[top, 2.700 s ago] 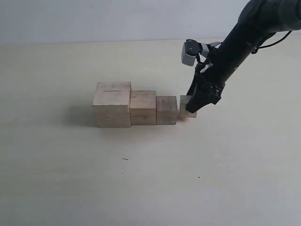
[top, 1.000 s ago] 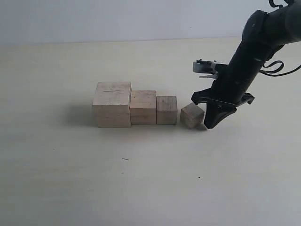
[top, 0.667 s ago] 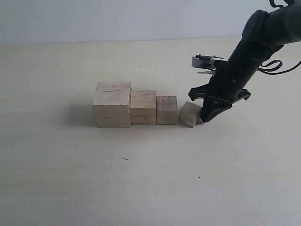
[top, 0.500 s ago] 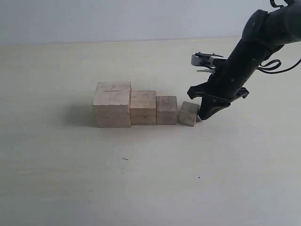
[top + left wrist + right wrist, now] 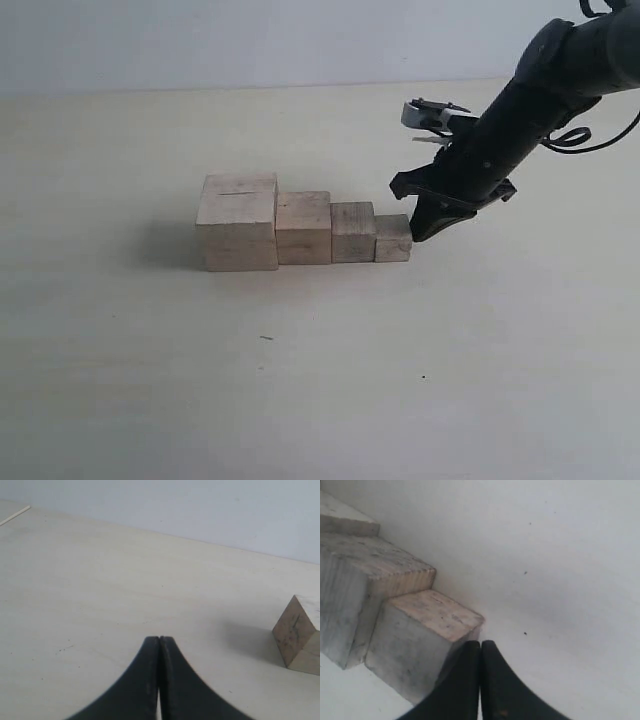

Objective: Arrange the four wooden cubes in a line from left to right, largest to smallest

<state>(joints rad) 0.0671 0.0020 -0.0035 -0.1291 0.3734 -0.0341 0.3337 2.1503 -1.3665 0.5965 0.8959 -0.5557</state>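
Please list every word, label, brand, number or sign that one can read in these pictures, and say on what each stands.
None: no view shows readable text.
The four wooden cubes are bare wood.
The largest cube has only a thin dark slit on its top face, not a character.
The right gripper and the table carry no label that shows.

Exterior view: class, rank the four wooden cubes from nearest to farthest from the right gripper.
1. Smallest cube, right end of row, beside the right gripper.
2. Second-smallest cube, next leftward.
3. Second-largest cube, further left.
4. Largest cube, left end.
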